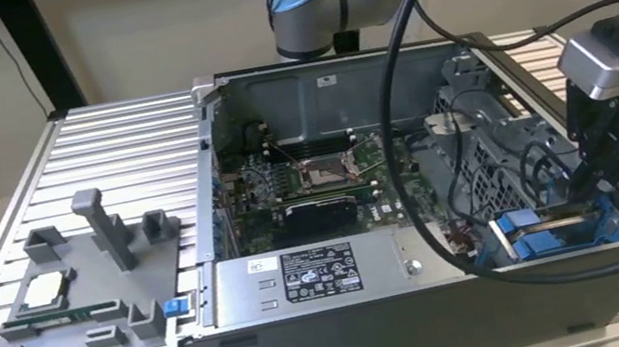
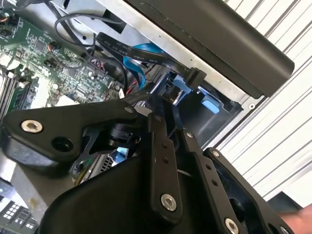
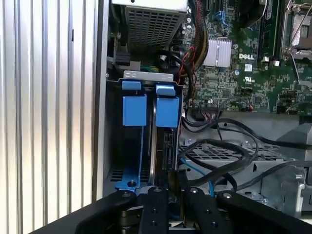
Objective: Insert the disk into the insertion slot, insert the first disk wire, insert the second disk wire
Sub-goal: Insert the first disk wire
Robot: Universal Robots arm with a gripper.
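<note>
The disk (image 3: 165,146) stands edge-on in the insertion slot of the grey drive cage (image 3: 146,74), with its blue carrier tab (image 3: 167,111) at the far end. My gripper (image 3: 169,183) is directly over the disk's near edge and shut on it. In the exterior view the gripper (image 1: 592,183) reaches down into the cage at the case's right front corner, above the blue frame (image 1: 540,234). In the second wrist view the gripper (image 2: 163,109) sits just below a loose black flat wire with its plug (image 2: 194,77) and a blue wire (image 2: 139,61).
A second blue carrier (image 3: 134,109) fills the neighbouring bay. Black cables (image 3: 219,146) loop over the cage beside the disk. The grey power-supply box (image 1: 302,278) and the motherboard (image 1: 310,178) lie inside the case. A grey fixture tray (image 1: 78,297) sits on the ribbed table at the exterior view's left.
</note>
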